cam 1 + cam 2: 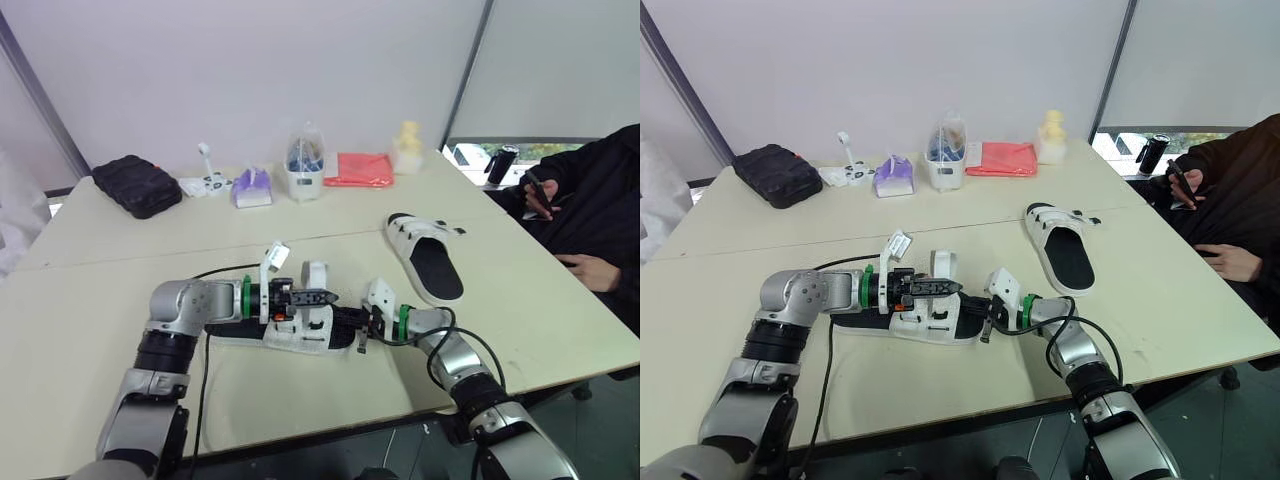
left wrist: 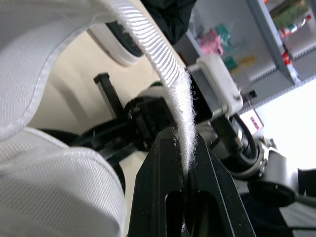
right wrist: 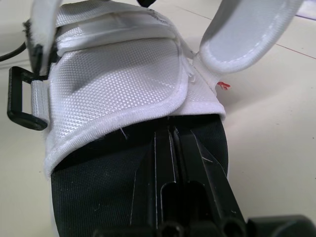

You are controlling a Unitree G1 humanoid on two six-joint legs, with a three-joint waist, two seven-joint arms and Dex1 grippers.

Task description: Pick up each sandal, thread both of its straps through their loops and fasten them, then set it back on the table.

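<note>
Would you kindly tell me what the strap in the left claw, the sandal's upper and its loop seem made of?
Strap, pinched in the left claw: white ribbed woven webbing with a fuzzy hook-and-loop face. Upper: white textured woven fabric, stitched bound edge. Loop: smooth matte black, probably plastic.

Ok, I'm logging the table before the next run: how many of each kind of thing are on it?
Sandals: 2, the near sandal and the far sandal
Black case: 1
White gadget: 1
Purple pack: 1
Clear container: 1
Red bag: 1
Yellow object: 1
Total: 8
</note>
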